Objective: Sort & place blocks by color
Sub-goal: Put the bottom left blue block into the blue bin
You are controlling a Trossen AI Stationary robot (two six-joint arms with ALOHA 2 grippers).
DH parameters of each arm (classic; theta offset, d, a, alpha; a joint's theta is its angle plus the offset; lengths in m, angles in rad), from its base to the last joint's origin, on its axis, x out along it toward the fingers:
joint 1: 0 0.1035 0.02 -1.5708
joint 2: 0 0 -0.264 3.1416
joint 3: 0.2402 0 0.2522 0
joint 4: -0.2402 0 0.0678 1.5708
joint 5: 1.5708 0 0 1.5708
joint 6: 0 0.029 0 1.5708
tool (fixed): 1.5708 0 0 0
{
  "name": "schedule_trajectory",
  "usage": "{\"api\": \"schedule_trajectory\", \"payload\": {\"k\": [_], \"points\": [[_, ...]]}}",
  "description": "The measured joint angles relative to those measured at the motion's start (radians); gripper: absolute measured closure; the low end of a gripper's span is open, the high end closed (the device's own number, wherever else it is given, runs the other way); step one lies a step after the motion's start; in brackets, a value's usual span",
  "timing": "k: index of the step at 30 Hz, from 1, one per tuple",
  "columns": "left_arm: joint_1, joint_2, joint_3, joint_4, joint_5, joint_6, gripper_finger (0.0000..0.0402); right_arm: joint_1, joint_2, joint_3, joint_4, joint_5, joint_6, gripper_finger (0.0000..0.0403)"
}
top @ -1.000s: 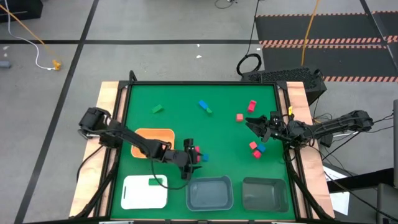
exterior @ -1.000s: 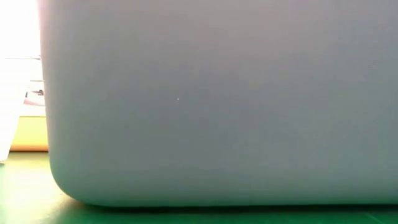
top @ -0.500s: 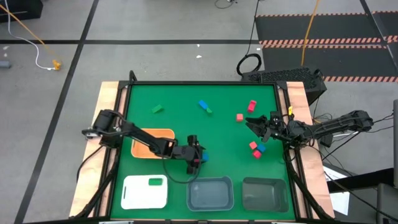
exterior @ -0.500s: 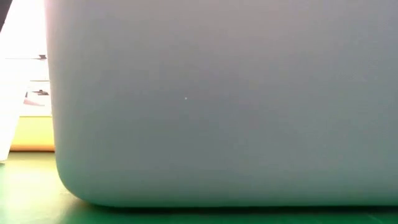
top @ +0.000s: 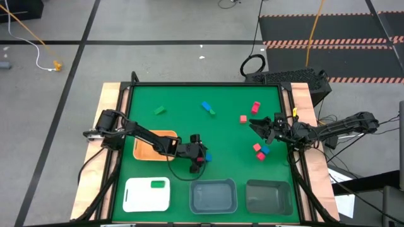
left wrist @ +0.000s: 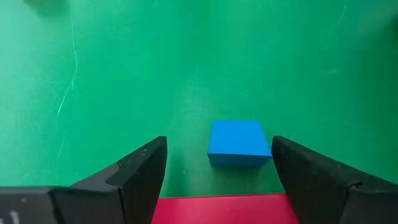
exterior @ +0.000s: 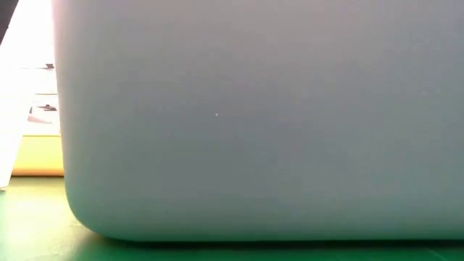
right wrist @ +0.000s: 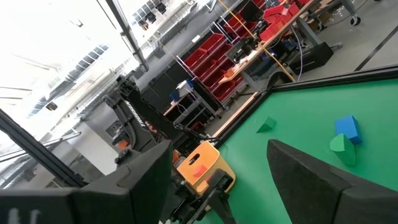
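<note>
Two grippers: you have both spread, neither pinching anything.
Left gripper point(top: 198, 156): near the middle of the bench, toward its front edge, just behind the middle grey tray point(top: 213, 196). Your fingers point(left wrist: 140, 177) stand wide, with a red block point(left wrist: 221, 208) lying between them and a blue block point(left wrist: 239, 142) just ahead on the mat, its corner right at the right finger's tip.
Right gripper point(top: 255, 125): you hold it above the mat near the right edge, fingers point(right wrist: 311, 171) apart with nothing between them.
Blocks near right gripper: two red ones point(top: 255, 108) behind it; a red-and-blue cluster point(top: 259, 151) in front of it, by the right edge.
Blocks toward back edge: a green one point(top: 160, 110) left of centre; a blue one point(top: 206, 106) touching a small green one point(top: 212, 112) near the centre.
Trays along front edge: white tray point(top: 139, 198) with one green block point(top: 157, 185) in it, then two grey trays.
Orange tray point(top: 146, 137): near the left edge, partly under your left arm.
Low view: filled by a grey tray wall point(exterior: 254, 116).
</note>
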Motion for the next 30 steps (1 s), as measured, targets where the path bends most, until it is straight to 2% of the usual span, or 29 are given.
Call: {"api": "schedule_trajectory", "payload": {"k": [23,30], "points": [[0.006,0.000,0.000,0.000,0.008,-0.014,0.0187,0.000,0.000,0.000,0.000,0.000,-0.001,0.0149],[0.006,0.000,0.000,0.015,0.008,-0.011,0.0221,0.000,0.000,0.000,0.000,0.000,-0.001,0.0149]]}}
